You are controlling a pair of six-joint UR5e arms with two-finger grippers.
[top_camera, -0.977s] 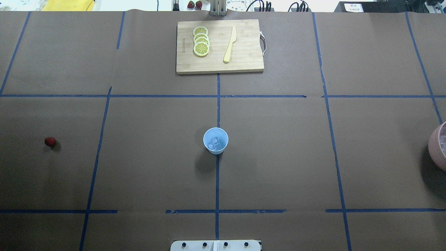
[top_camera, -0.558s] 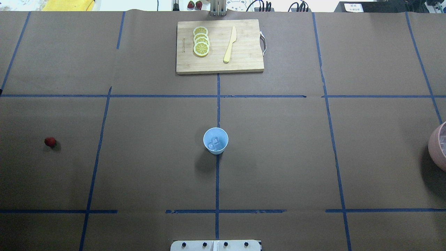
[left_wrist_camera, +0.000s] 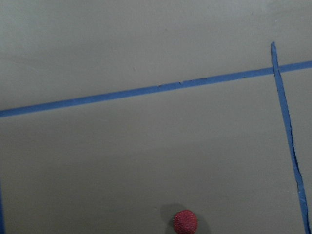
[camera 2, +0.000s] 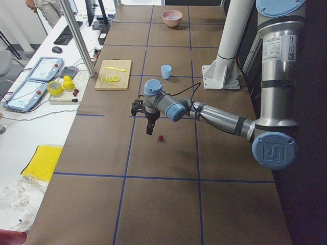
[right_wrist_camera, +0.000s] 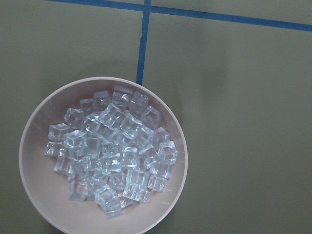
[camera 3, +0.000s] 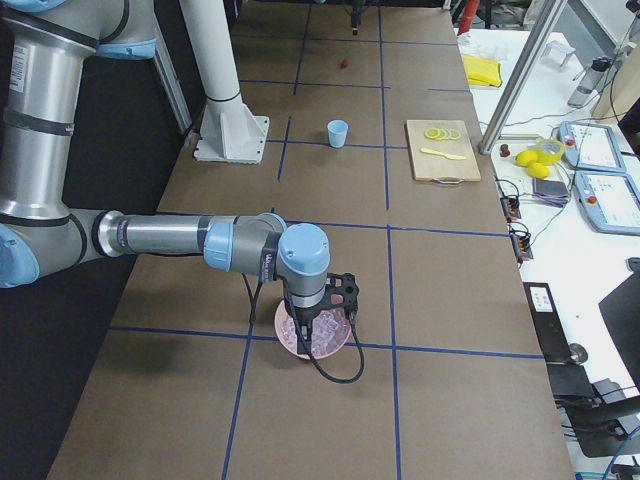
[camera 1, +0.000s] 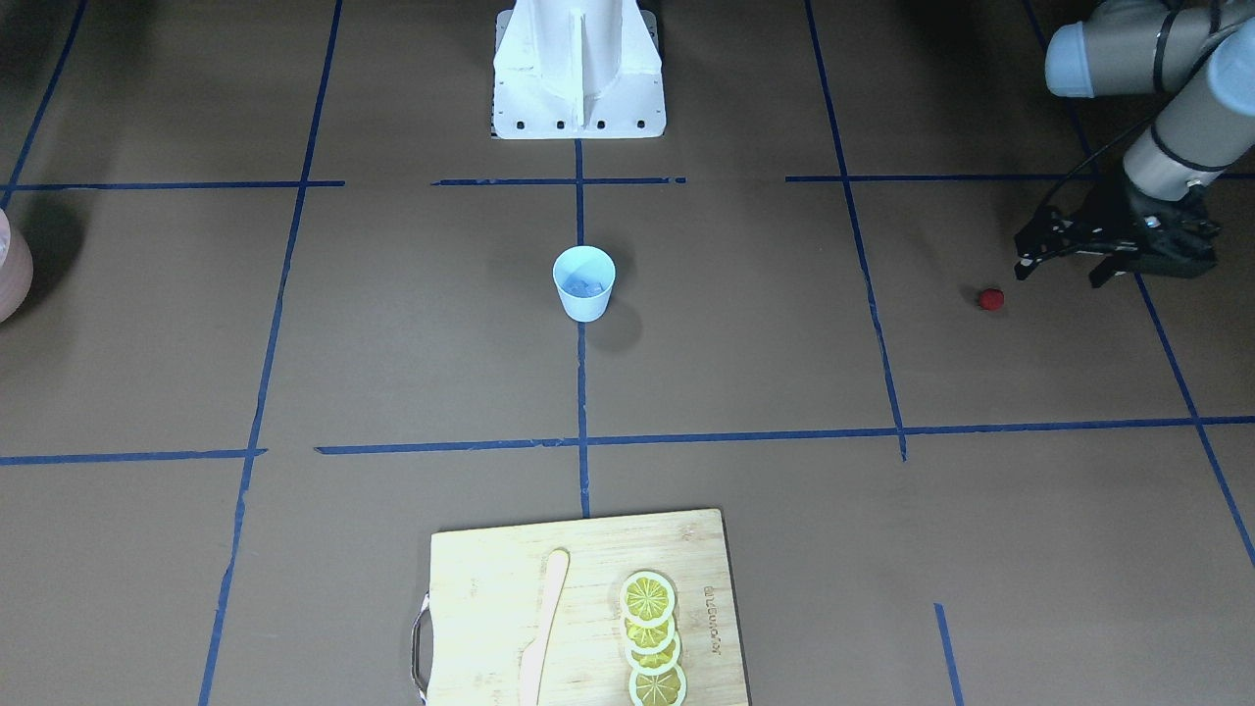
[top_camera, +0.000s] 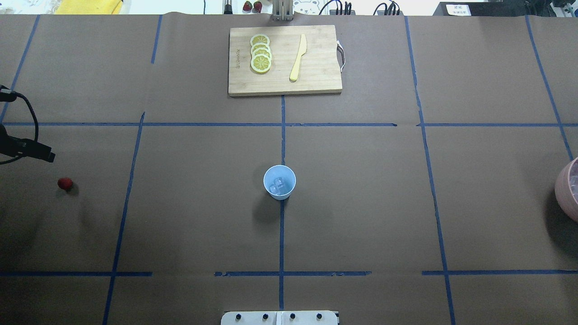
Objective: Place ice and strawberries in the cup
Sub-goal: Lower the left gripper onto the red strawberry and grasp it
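The light blue cup (top_camera: pixel 279 182) stands upright at the table's centre on a blue tape line, with a few pieces of ice (top_camera: pixel 277 185) in it. One strawberry (top_camera: pixel 65 183) lies alone on the brown paper at the far left. My left gripper (camera 1: pixel 1059 277) hovers open just beyond the strawberry (camera 1: pixel 992 299), apart from it; the berry (left_wrist_camera: pixel 185 222) sits at the bottom edge of the left wrist view. My right gripper (camera 3: pixel 312 322) hangs over the pink bowl (right_wrist_camera: pixel 29 131) heaped with ice (right_wrist_camera: pixel 112 156); I cannot tell whether it is open or shut.
A wooden cutting board (top_camera: pixel 316 76) at the far middle carries several lemon slices (top_camera: pixel 260 53) and a pale knife (top_camera: pixel 298 58). The white robot base (camera 1: pixel 578 69) stands at the near edge. The pink bowl (top_camera: pixel 564 189) sits at the right edge.
My left arm has come into the overhead view at the left edge, near the strawberry. The cup, the berry and the board have not moved.
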